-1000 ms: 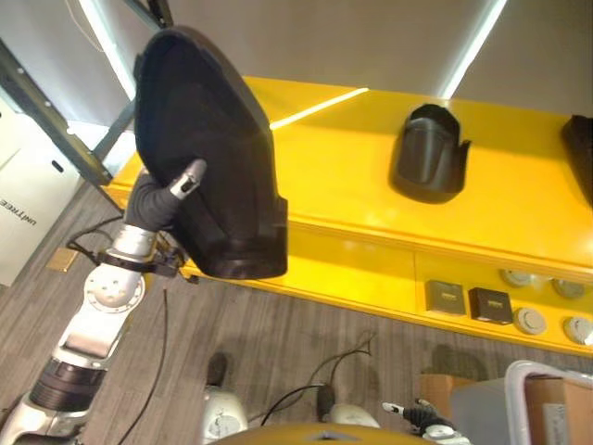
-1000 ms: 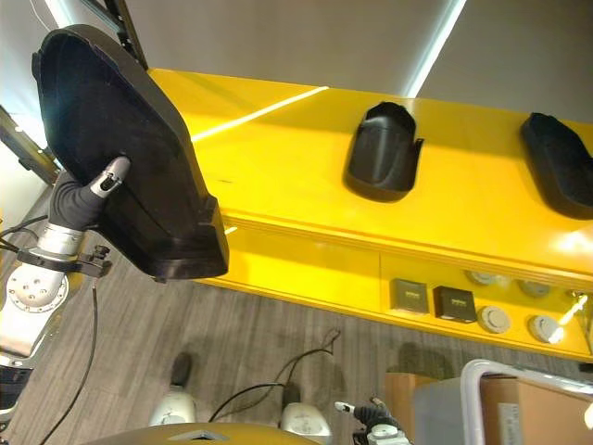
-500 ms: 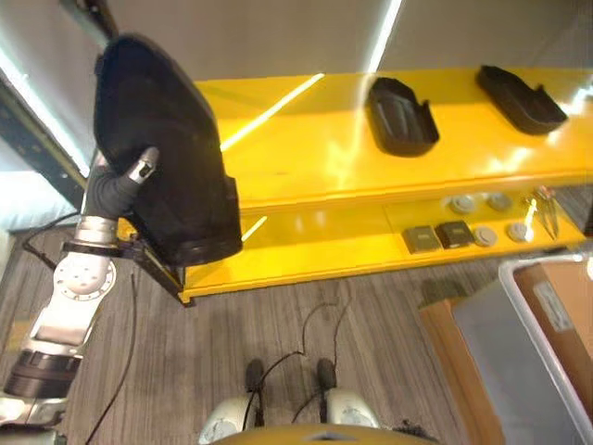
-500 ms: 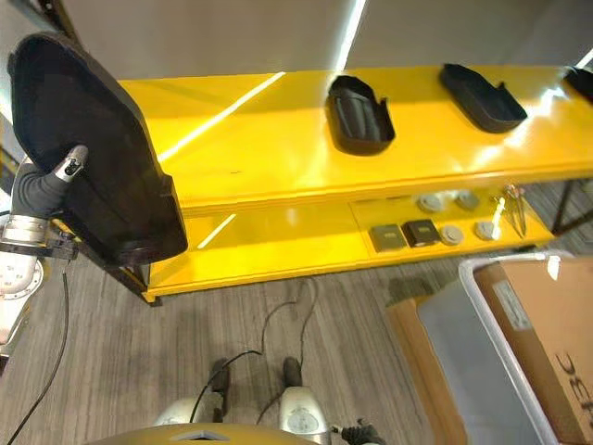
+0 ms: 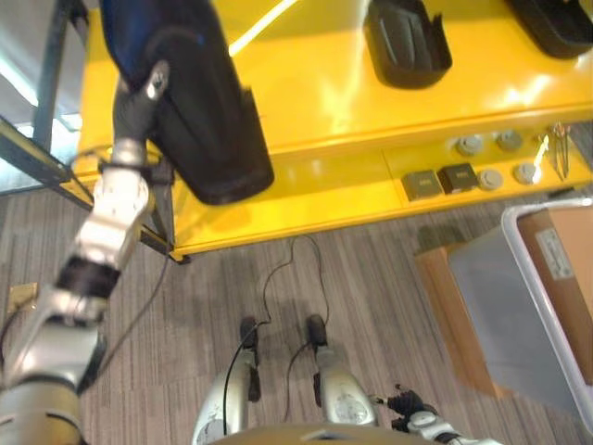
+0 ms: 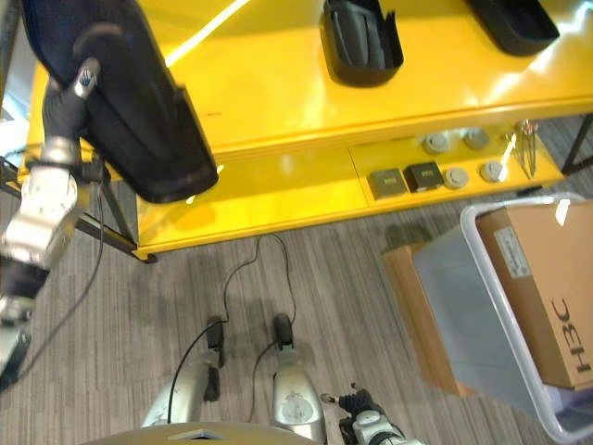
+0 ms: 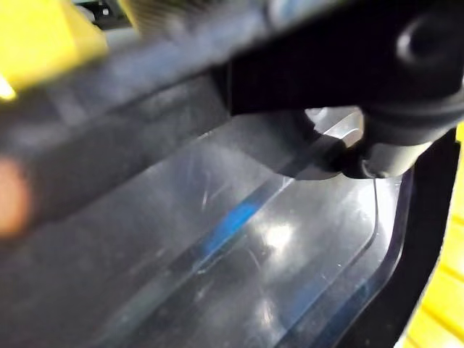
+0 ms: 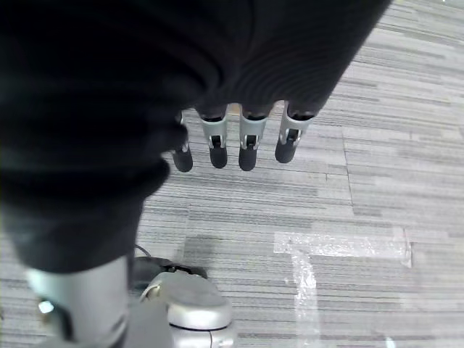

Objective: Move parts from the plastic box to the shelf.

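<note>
My left robot hand (image 5: pixel 139 102) grips the big, stiff, bulky black moulded plastic part (image 5: pixel 199 120) by its rim above the yellow shelf (image 5: pixel 324 102), right robot hand (image 8: pixel 239 138) hanging slack.

Large dark block lettering on cardboard box (image 6: pixel 542 278) side, white label (image 6: pixel 512 248) on top, print too small to read

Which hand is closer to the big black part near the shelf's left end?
Left. The left hand is gripping the big black part itself, holding it above the yellow shelf. The right hand hangs low over the floor, empty.
</note>
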`<state>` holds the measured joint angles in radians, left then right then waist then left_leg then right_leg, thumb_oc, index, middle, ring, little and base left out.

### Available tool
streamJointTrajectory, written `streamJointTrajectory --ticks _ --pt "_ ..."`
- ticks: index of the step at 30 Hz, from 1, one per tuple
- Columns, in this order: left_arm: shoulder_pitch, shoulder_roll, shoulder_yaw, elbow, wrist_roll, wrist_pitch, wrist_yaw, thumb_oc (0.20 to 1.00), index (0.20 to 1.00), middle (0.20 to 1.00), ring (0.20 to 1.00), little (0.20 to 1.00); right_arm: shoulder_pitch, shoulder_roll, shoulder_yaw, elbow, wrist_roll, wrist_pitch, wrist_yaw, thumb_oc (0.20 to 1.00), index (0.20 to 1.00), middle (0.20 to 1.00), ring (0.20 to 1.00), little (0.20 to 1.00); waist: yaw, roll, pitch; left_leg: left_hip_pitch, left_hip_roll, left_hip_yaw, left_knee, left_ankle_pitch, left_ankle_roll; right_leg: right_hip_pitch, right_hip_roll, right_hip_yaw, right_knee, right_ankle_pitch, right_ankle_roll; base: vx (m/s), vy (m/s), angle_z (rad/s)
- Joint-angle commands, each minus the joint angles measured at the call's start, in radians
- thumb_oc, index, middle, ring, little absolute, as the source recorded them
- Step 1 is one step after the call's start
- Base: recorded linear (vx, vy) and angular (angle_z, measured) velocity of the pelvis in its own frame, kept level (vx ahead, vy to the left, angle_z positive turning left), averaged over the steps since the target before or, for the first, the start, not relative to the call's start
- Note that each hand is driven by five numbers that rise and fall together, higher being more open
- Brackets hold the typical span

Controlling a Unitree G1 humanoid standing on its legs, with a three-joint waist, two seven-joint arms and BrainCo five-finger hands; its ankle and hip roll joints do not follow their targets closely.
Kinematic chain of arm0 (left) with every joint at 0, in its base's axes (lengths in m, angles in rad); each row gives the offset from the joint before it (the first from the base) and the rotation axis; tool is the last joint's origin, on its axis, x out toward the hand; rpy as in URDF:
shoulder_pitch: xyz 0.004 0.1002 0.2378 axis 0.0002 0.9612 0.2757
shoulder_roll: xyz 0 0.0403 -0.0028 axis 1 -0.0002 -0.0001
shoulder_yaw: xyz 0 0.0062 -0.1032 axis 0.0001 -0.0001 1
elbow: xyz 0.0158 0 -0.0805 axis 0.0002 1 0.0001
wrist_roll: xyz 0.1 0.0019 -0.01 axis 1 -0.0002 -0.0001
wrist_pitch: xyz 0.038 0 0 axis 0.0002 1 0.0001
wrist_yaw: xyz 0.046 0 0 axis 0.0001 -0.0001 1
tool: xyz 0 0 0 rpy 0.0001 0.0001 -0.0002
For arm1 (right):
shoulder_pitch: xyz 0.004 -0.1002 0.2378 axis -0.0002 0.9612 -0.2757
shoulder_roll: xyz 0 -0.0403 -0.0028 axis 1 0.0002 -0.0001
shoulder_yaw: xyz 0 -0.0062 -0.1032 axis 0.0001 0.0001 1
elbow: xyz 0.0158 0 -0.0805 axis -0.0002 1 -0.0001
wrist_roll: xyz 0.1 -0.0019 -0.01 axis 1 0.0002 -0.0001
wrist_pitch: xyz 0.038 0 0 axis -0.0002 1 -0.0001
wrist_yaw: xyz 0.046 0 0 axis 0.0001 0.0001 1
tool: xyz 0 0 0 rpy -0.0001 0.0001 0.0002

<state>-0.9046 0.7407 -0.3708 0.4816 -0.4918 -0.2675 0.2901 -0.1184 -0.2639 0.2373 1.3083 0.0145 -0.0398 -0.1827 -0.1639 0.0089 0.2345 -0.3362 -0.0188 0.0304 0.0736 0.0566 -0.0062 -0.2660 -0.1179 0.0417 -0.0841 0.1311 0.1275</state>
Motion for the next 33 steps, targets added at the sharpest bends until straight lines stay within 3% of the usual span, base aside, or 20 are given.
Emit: streamJointTrajectory --ticks 1,3,6,12,16,19,20,23,33 --pt "-0.116 0.064 0.023 0.008 -0.093 -0.067 0.006 0.2 0.2 0.2 0.2 0.2 0.028 -0.017 0.003 -0.002 0.04 0.01 0.003 1.0 1.0 1.0 1.0 1.0 0.004 0.025 -0.011 0.152 0.089 -0.043 -0.131 -0.008 -0.059 0.017 -0.016 0.011 0.027 -0.029 0.032 -0.04 -0.012 -0.02" --pt "-0.27 0.108 -0.075 0.132 -0.144 -0.056 -0.016 0.2 0.2 0.2 0.2 0.2 0.007 -0.019 0.014 0.001 0.056 0.01 0.006 1.0 1.0 1.0 1.0 1.0 -0.002 0.034 0.008 0.125 0.087 -0.047 -0.141 0.008 -0.063 -0.017 -0.014 0.015 0.026 -0.016 0.039 -0.03 -0.017 -0.13" --pt "-0.362 0.115 -0.124 0.239 -0.2 -0.049 -0.04 0.2 0.2 0.2 0.2 0.2 -0.009 -0.019 0.019 0.006 0.07 0.011 0.009 1.0 1.0 1.0 1.0 1.0 -0.005 0.04 0.018 0.105 0.09 -0.046 -0.149 0.02 -0.066 -0.041 -0.012 0.025 0.028 -0.006 0.043 0.0 -0.001 -0.02" --pt "-0.569 0.115 -0.241 0.588 -0.275 0.046 -0.128 0.2 0.2 0.2 0.2 0.2 -0.048 -0.021 0.039 0.021 0.107 0.011 0.009 1.0 1.0 1.0 1.0 1.0 -0.016 0.046 0.043 0.092 0.098 -0.044 -0.154 0.03 -0.069 -0.056 -0.01 0.029 0.017 0.004 0.042 0.02 -0.016 -0.06" --pt "-0.655 0.144 -0.299 0.722 -0.199 0.097 -0.158 0.2 0.2 0.2 0.2 0.2 -0.064 -0.023 0.053 0.026 0.13 0.005 0.014 1.0 1.0 1.0 1.0 1.0 -0.02 0.048 0.055 0.081 0.103 -0.043 -0.158 0.034 -0.072 -0.073 -0.007 0.036 0.012 0.009 0.042 0.01 -0.013 -0.03" --pt "-0.669 0.152 -0.3 0.75 -0.187 0.106 -0.165 0.2 0.2 0.2 0.2 0.2 -0.07 -0.023 0.055 0.029 0.141 0.002 0.014 1.0 1.0 1.0 1.0 1.0 -0.02 0.046 0.058 0.071 0.105 -0.045 -0.159 0.037 -0.073 -0.083 -0.006 0.039 0.011 0.012 0.041 0.01 -0.019 -0.05" --pt "-0.704 0.175 -0.356 0.804 -0.081 0.139 -0.184 0.2 0.2 0.2 0.2 0.2 -0.074 -0.025 0.063 0.03 0.154 -0.001 0.02 1.0 1.0 1.0 1.0 1.0 -0.02 0.049 0.063 0.06 0.107 -0.046 -0.16 0.042 -0.074 -0.092 -0.005 0.039 0.011 0.014 0.039 0.0 0.0 0.0" --pt "-0.723 0.177 -0.386 0.817 -0.051 0.148 -0.205 0.2 0.2 0.2 0.2 0.2 -0.081 -0.024 0.061 0.031 0.182 -0.005 0.027 1.0 1.0 1.0 1.0 1.0 -0.02 0.047 0.07 0.05 0.107 -0.049 -0.161 0.046 -0.074 -0.102 -0.005 0.038 0.011 0.016 0.039 0.0 0.0 0.0" --pt "-0.767 0.187 -0.458 0.816 0.07 0.134 -0.18 0.2 0.2 0.2 0.2 0.2 -0.053 -0.016 0.048 0.024 0.246 -0.034 0.04 1.0 1.0 1.0 1.0 1.0 -0.026 0.048 0.101 0.008 0.104 -0.052 -0.161 0.055 -0.077 -0.142 -0.001 0.038 0.009 0.025 0.039 0.0 0.0 0.0"
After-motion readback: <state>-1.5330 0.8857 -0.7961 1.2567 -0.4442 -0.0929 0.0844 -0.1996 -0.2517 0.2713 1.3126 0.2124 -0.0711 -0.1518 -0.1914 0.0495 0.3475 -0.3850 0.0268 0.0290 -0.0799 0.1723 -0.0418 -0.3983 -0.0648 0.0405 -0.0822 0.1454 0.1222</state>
